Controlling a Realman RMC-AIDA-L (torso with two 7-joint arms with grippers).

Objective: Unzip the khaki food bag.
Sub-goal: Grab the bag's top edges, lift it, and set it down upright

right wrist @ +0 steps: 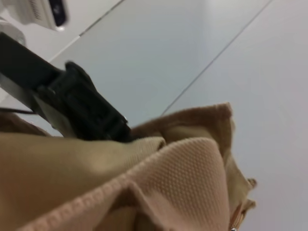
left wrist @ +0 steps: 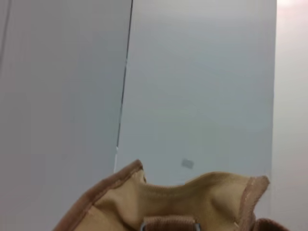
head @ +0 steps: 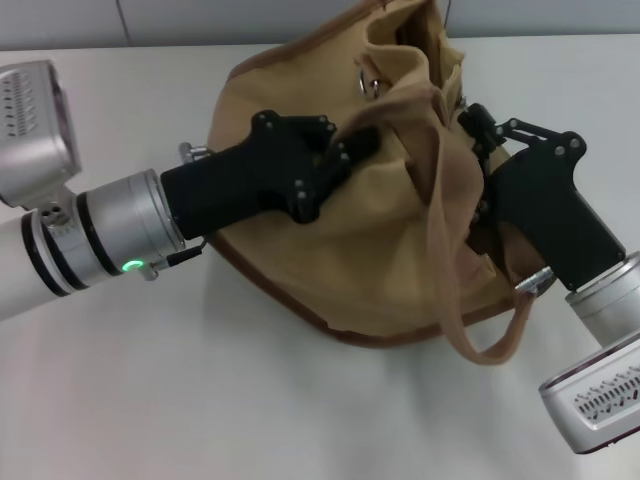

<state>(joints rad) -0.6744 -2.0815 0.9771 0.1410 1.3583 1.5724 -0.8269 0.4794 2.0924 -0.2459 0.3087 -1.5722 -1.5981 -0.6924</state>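
The khaki food bag (head: pixel 370 240) lies slumped on the white table (head: pixel 200 400), its mouth pointing away from me. My left gripper (head: pixel 358 148) reaches in from the left and is shut on a fold of the bag's upper fabric near one handle. My right gripper (head: pixel 470 125) presses against the bag's right side, its tips visible at the fabric's edge. A long handle (head: pixel 450 290) loops down toward the front. A silver metal ring (head: pixel 370 85) shows near the mouth. The zipper pull is hidden. The bag's rim also shows in the left wrist view (left wrist: pixel 192 192) and the right wrist view (right wrist: pixel 168 183).
The table spreads white in front of the bag and to both sides. A grey panelled wall (head: pixel 200 20) runs behind the table. My left gripper's black body shows in the right wrist view (right wrist: pixel 82 106) beside the bag.
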